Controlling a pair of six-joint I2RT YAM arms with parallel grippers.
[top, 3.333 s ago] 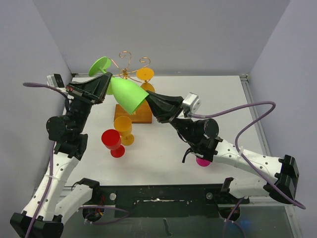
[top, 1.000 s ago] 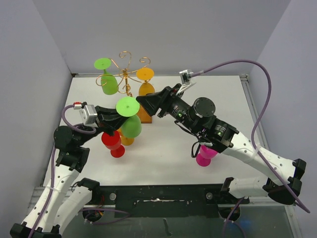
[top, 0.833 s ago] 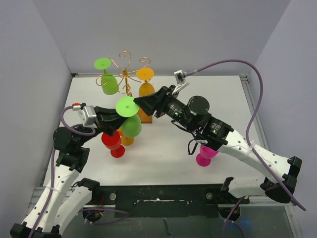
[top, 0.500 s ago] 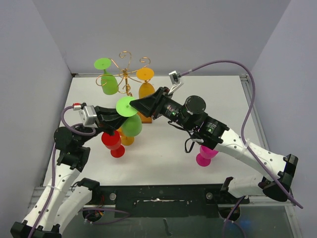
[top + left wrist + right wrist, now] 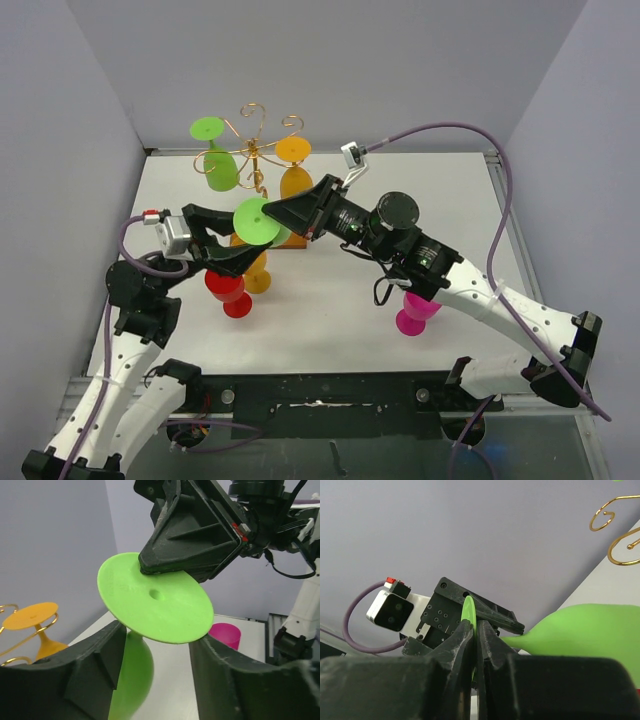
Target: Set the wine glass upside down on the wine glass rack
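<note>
From above, the right jaws gripped the foot of the upside-down wine glass [image 5: 254,220] over the tabletop [image 5: 440,190], near the rack [image 5: 254,150]. The left wrist view showed the left jaws open, flanking the stem. The right wrist view showed the foot clamped edge-on.

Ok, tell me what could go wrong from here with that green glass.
1. The right end effector holds the green wine glass only by the edge of its foot, while the left end effector is open: the glass may swing or slip.
2. The red glass and orange glass on the table stand below; a drop could hit them.
</note>
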